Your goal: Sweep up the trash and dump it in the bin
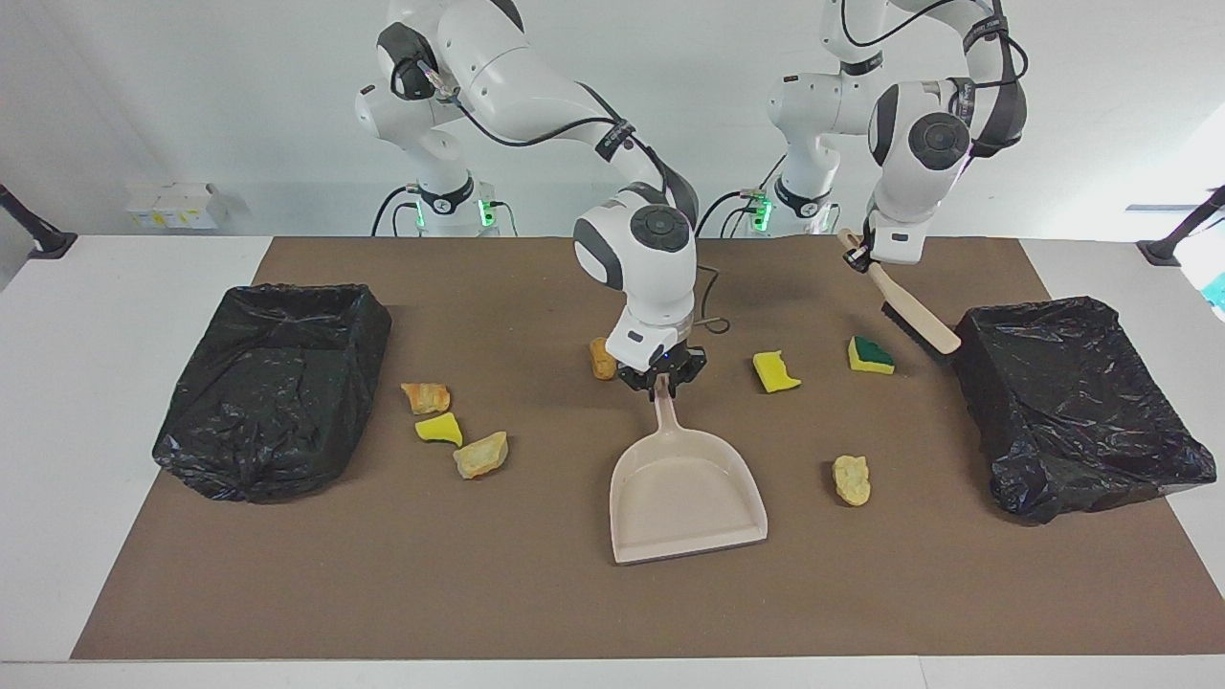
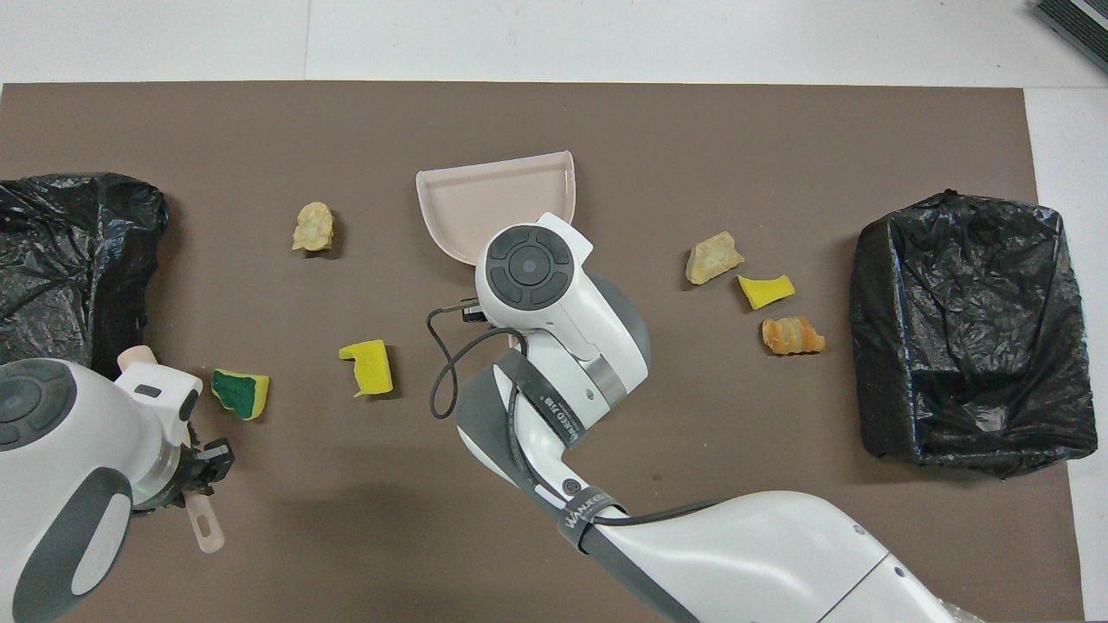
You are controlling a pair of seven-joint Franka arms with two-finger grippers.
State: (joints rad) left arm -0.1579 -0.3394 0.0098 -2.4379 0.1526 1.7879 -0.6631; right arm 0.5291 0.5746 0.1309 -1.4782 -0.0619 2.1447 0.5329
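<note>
1. Your right gripper (image 1: 662,383) has its fingers clamped on the handle of the beige dustpan (image 1: 684,498), whose pan rests flat on the brown mat (image 1: 574,593).
2. Your left gripper (image 1: 861,256) has its fingers shut on the handle of the brush (image 1: 914,314), which hangs tilted in the air beside the black-lined bin (image 1: 1072,402) at the left arm's end.
3. The trash lies loose on the mat. The green-faced sponge (image 1: 869,354) sits just below the brush head, with a yellow chunk (image 1: 775,371) between it and the right fingers. A tan chunk (image 1: 851,478) lies beside the pan's mouth, and an orange chunk (image 1: 602,358) sits close to the right fingers.
4. Three more chunks (image 1: 452,433) cluster near the second bin (image 1: 278,383) at the right arm's end.
5. Judge the pieces as light, soft foam: they should slide or tumble under the bristles. Push them low, and do not pinch them.
6. The mat looks flat and matte, laid on a white surface (image 1: 57,459). A plain white wall stands at the robots' end.
</note>
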